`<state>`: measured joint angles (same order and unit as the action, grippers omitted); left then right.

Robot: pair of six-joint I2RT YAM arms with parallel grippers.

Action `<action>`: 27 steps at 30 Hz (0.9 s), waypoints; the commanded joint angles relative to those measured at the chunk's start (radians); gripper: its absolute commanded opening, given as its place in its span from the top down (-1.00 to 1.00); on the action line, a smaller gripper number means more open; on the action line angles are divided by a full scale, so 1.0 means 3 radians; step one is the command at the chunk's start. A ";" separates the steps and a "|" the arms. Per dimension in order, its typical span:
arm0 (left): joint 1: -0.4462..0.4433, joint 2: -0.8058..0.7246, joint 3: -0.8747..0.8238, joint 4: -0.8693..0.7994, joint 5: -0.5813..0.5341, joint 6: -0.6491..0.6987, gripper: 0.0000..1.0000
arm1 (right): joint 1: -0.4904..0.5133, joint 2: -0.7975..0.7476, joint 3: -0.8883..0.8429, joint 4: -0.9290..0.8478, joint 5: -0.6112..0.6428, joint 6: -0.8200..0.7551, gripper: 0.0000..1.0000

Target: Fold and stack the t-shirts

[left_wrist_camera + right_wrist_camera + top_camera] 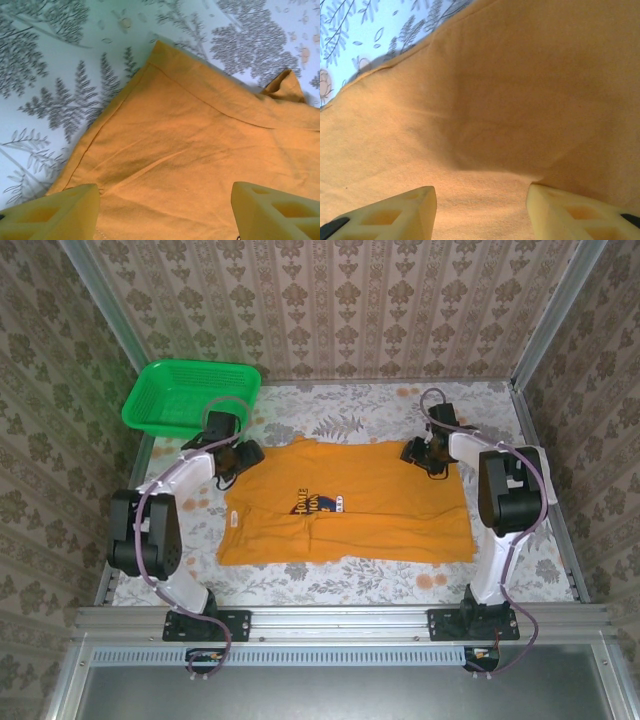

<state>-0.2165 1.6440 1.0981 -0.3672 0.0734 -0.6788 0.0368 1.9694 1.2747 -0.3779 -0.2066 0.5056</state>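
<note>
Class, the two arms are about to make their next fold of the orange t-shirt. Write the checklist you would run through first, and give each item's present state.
1. Orange t-shirt spread on the table, chest print facing up: ok.
2. Left jaws standing apart over the shirt's far left corner: ok.
3. Right jaws standing apart over the far right corner, with cloth beneath them: ok.
4. Far edge lying smooth: not ok. The left wrist view shows a small fold sticking up.
5. Fingertips touching the cloth: cannot tell.
6. Green basket off the shirt, at the table's far left: ok.
</note>
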 commanded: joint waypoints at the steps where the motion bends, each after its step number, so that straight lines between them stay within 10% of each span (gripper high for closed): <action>1: -0.0038 0.0110 0.0152 -0.0037 -0.0059 0.0131 -0.44 | -0.0138 0.0027 -0.0105 -0.0343 0.0135 -0.0084 -0.08; 10: -0.0193 0.0584 0.0889 -0.0209 -0.0091 0.0629 -0.54 | -0.0297 -0.0163 0.0038 -0.0349 -0.0038 -0.0304 -0.10; 27: -0.0381 0.2448 0.3476 -0.1888 -0.0079 0.2106 -0.11 | -0.0265 -0.0780 -0.0279 -0.0016 -0.0278 -0.0139 -0.12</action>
<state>-0.3382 2.3329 2.0579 -0.7879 0.0551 -0.1581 -0.0479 1.7565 1.2175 -0.3843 -0.2741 0.4557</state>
